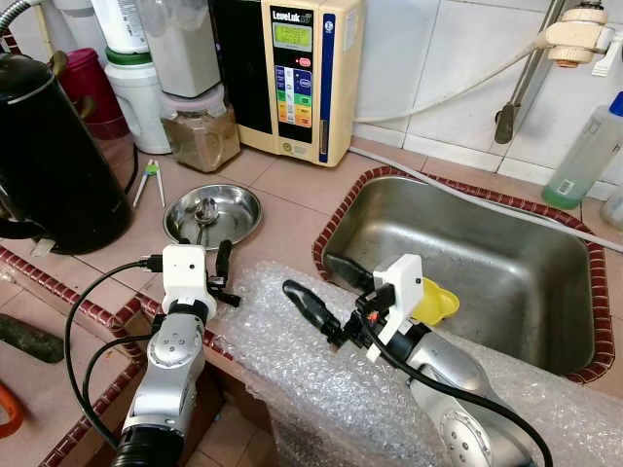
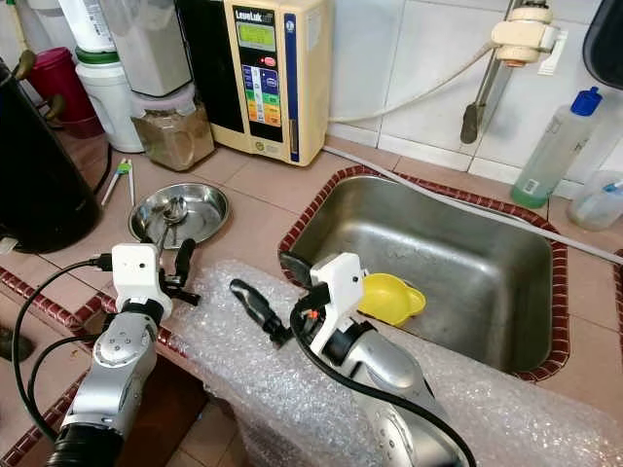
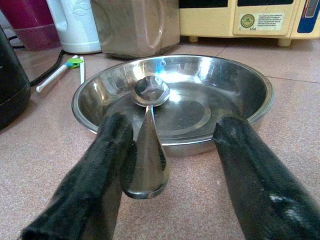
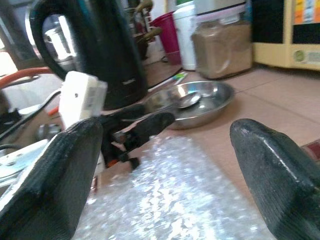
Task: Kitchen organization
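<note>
- Left eye view: the left claw [image 1: 204, 261] sits lower left, at the near rim of the steel dish [image 1: 238, 207] on the tiled desk [image 1: 292, 199]. The right claw [image 1: 326, 284], centre, hangs open and empty over bubble wrap [image 1: 292, 370]
- Left wrist view: fingers [image 3: 95, 180] spread, gripping nothing, straddling the spoon [image 3: 146, 150] handle that overhangs the rim. Closing off-centre could tip the spoon or skid the dish
</note>
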Controlling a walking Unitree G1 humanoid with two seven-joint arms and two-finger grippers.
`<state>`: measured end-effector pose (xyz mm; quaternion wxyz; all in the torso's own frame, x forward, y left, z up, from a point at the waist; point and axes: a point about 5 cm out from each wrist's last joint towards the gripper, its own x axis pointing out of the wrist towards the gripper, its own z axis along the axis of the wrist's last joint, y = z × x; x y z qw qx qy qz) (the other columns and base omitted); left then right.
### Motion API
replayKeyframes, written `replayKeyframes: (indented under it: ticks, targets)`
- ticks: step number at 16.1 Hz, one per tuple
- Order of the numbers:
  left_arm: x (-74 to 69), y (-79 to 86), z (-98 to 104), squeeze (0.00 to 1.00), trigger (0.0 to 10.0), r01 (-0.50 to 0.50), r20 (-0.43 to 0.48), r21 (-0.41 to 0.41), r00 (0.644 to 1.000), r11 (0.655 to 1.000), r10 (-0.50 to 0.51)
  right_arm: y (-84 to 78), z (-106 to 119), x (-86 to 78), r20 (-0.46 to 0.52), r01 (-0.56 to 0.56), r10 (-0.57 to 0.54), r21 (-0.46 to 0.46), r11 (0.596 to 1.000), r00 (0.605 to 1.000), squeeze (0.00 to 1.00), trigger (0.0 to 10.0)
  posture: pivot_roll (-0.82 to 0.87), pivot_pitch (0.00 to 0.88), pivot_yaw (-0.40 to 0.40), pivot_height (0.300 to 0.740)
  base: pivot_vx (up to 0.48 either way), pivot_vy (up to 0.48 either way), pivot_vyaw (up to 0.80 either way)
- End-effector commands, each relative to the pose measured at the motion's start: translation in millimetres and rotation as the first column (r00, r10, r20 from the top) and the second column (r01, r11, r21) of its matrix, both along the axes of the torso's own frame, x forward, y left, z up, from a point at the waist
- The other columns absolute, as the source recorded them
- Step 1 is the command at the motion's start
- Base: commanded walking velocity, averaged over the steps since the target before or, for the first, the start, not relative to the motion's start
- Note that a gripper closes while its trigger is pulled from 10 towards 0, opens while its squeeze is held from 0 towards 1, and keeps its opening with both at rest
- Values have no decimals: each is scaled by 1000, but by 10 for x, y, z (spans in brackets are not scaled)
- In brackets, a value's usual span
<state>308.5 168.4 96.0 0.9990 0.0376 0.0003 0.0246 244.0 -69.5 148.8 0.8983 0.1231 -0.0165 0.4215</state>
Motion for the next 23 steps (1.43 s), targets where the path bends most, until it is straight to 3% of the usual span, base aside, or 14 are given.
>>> replayKeyframes:
  ticks: [1, 16, 23]
  targets:
    - [24, 28, 20, 0, 0, -4, 9, 2, 1000, 1000, 4, 29, 61, -46, 17, -39, 38, 15, 999, 999, 0, 10000, 22, 23, 30, 740, 0, 0, 0]
    - [2, -24, 41, 0, 0, 37, 32, 29, 999, 999, -38, 18, 21, -9, 5, -29, 29, 2, 1000, 1000, 0, 10000, 33, 20, 34, 740, 0, 0, 0]
    - [6, -131, 313, 0, 0, 86, 186, 161, 976, 983, -115, 4, 19, 20, 11, -20, 20, -4, 1000, 1000, 0, 10000, 35, 19, 29, 740, 0, 0, 0]
